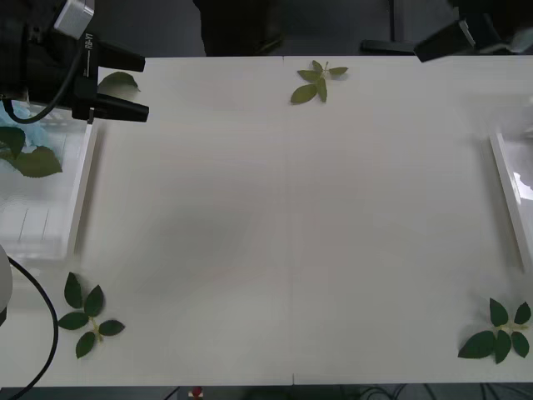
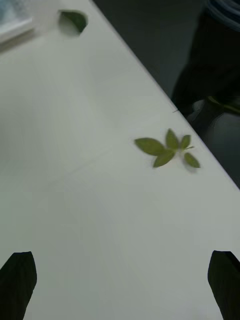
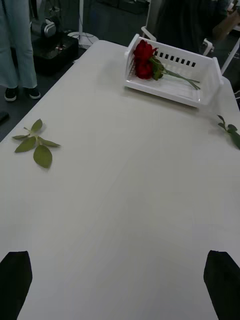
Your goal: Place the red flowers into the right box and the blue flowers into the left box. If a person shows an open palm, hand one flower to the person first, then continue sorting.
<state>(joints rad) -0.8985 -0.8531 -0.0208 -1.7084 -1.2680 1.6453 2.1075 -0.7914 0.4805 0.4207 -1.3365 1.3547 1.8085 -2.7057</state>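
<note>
White table (image 1: 283, 250) w/ red flowers (image 3: 144, 60) in right box (image 3: 175, 90); left gripper (image 1: 133, 85) & right gripper (image 2: 120, 285) both wide, empty.

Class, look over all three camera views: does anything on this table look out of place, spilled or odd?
Loose leaf sprigs lie on the table: one at the far edge, one at each near corner. They are strays, outside both boxes. The red flowers lie tidily in the right box.

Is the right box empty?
No, red roses lie in the right box.
</note>
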